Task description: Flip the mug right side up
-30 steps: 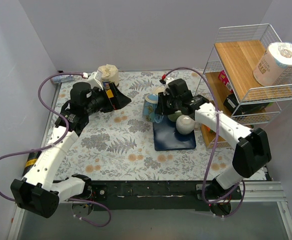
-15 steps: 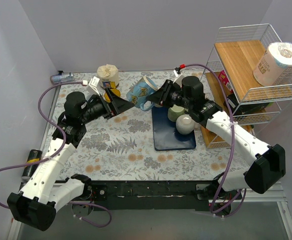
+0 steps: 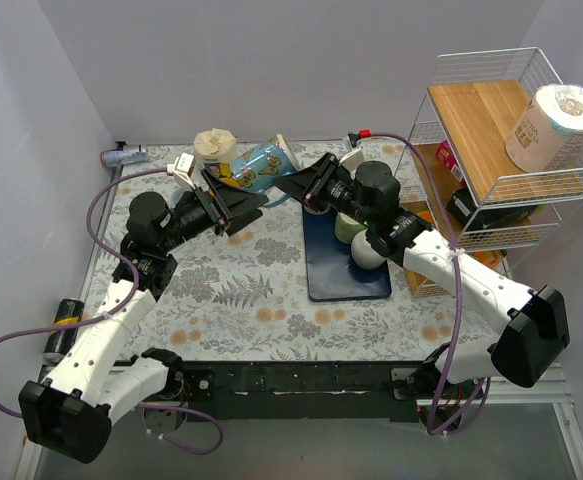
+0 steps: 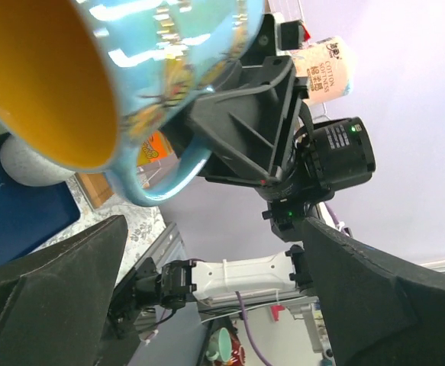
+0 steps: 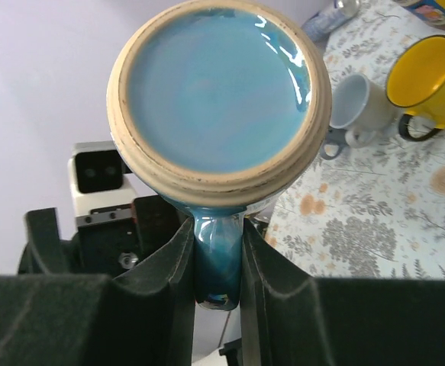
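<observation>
Right gripper (image 5: 218, 229) pinches the handle of the glossy blue ceramic mug (image 3: 261, 165), airborne and tilted at 12 o'clock over the floral-patterned table (image 3: 221, 290). Left gripper (image 3: 244, 210) spread wide, empty, at the mug's 7 o'clock.

The top view is bright and evenly lit from above, sharp across the frame, with only soft, faint shadows on the table (image 3: 241, 300) and a pale lilac cast on the walls (image 3: 271, 70). In the left wrist view, white streaks of glare cross the glaze of the mug (image 4: 169, 69) at upper left, and the dark fingers (image 4: 54, 282) along the bottom are underexposed and out of focus. In the right wrist view a white glint sits on the upper right of the mug's glossy base, the black fingers (image 5: 157, 297) below lack detail, and the upper right background is mildly blurred.
</observation>
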Motion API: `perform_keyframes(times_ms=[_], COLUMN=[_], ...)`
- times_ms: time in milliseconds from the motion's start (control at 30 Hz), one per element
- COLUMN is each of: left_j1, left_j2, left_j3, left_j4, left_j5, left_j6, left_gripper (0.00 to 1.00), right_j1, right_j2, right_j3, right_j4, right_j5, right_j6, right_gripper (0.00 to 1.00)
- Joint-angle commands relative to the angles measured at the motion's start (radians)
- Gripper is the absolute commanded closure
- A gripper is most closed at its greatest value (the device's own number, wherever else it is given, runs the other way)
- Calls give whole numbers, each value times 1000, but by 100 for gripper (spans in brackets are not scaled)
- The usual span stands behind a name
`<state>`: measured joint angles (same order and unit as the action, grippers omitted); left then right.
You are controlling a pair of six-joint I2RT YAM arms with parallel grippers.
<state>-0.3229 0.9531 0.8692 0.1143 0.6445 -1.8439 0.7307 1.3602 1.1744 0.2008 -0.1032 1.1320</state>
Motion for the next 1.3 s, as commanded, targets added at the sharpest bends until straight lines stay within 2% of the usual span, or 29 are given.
perform_keyframes(times_ms=[0,167,400,633,767,800,900,1000,1167,1200,1233,1267], left_j1=[-4,-4,-4,-2,-4,-4,-2,-2,-4,-4,-4,-4], left_j2=[1,-2,1,15,15,15,24,45,41,33,33,33], left_j3=[-15,-61,-150,-154,-168,-170,-165,-138,-89,-82,-76,-56], left_j4=[53,100,329,358,369,370,370,338,219,200,180,139], left_j5=[-17,-63,-121,-131,-129,-128,-118,-92,-121,-132,-141,-157], left_j6=[-78,-132,-259,-253,-255,-255,-241,-209,-146,-132,-114,-101], left_gripper=[2,4,22,37,51,59,70,100,100,100,100,100], right_j1=[19,29,53,93,96,98,101,101,101,101,101,102], right_j2=[-61,-50,-47,-24,-19,-15,-6,5,-3,-6,-10,-13], right_j3=[14,-16,-105,-139,-136,-136,-133,-125,-142,-162,-171,-182], right_j4=[336,439,592,657,641,643,634,611,557,549,549,545], right_j5=[60,42,49,59,59,57,46,20,-6,-6,-4,-1], right_j6=[64,103,158,221,236,238,247,256,244,244,244,242], right_gripper=[99,99,99,99,99,99,99,99,99,95,79,71])
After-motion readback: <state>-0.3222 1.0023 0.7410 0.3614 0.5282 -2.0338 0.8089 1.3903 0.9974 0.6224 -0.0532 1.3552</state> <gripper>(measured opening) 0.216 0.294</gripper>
